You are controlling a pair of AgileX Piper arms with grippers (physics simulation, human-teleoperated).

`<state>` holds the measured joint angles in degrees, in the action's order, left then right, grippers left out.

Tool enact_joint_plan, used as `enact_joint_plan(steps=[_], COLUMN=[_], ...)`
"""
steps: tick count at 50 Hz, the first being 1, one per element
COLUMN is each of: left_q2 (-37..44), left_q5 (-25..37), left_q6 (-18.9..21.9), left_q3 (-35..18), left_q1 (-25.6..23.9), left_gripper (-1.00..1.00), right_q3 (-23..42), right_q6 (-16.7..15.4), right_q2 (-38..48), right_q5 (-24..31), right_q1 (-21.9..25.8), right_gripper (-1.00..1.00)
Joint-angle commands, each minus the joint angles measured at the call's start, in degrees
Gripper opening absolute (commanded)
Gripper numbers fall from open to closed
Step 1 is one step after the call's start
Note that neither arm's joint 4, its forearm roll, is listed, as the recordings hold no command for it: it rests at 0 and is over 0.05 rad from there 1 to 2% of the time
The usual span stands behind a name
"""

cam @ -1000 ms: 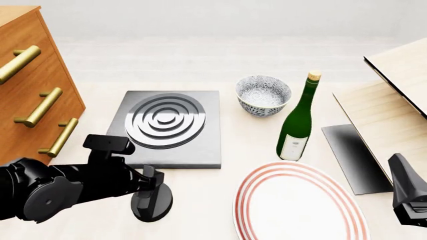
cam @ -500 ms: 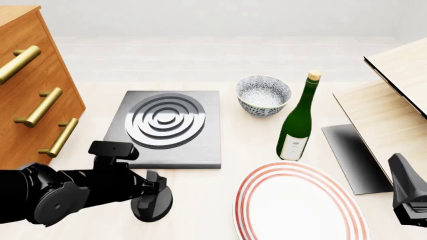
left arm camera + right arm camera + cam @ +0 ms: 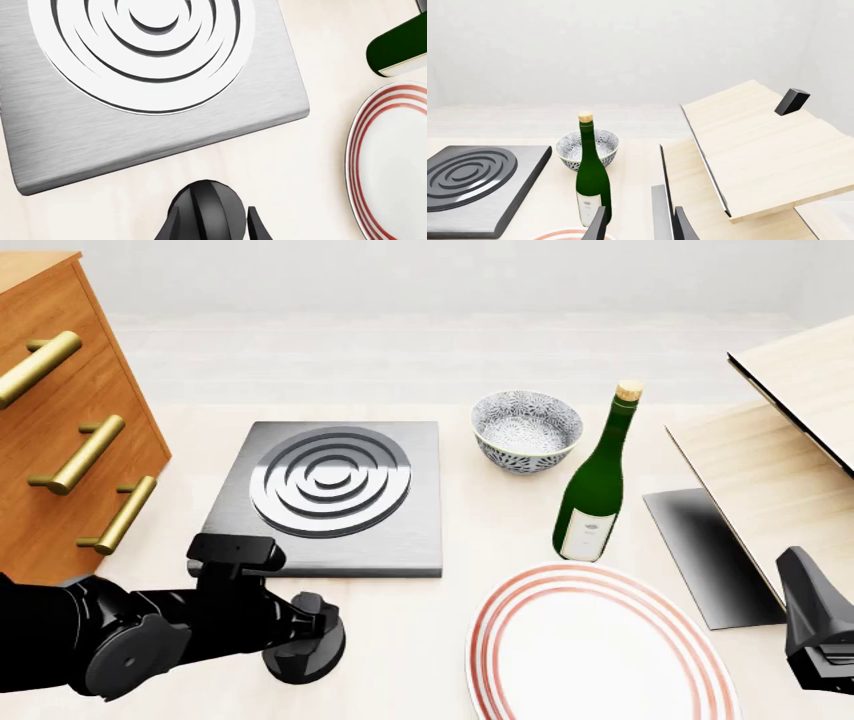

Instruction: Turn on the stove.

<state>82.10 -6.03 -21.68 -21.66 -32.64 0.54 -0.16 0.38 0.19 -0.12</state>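
The stove (image 3: 400,535) is a flat dark grey slab with silver burner rings (image 3: 330,480), left of centre on the table. Its small black ridged knob (image 3: 300,660) stands on the table just in front of the slab's near edge. My left gripper (image 3: 310,625) reaches down onto the knob. In the left wrist view the knob's ridge sits between my left gripper's (image 3: 210,231) open fingers, with the stove (image 3: 133,130) just beyond. My right gripper (image 3: 817,635) hangs at the near right, and its wrist view shows it (image 3: 637,227) open and holding nothing.
A wooden drawer cabinet (image 3: 67,410) with brass handles stands at the left. A patterned bowl (image 3: 527,428), a green wine bottle (image 3: 594,485) and a white plate with red rings (image 3: 601,650) lie right of the stove. Tilted wooden boards (image 3: 787,440) fill the right side.
The left arm has sunk lower and swung slightly right around the knob, its wrist block dropping toward the table. The knob stays in place. The right arm has not moved.
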Motion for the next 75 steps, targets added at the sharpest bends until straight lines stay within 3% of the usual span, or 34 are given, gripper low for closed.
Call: enact_joint_plan(steps=[1,29,75], left_q2=[1.4,-1.7,-6.8], left_q5=[-1.1,1.0,4.7], left_q6=[-0.4,2.4,4.1], left_q3=[0.1,0.7,2.3], left_q1=[-0.5,4.5,7.3], left_gripper=[1.00,1.00,1.00], right_q3=[0.0,0.0,0.0], right_q6=[0.0,0.0,0.0], right_q2=[0.0,0.0,0.0], right_q5=[0.0,0.0,0.0], right_q1=[0.0,0.0,0.0], right_gripper=[1.00,1.00,1.00])
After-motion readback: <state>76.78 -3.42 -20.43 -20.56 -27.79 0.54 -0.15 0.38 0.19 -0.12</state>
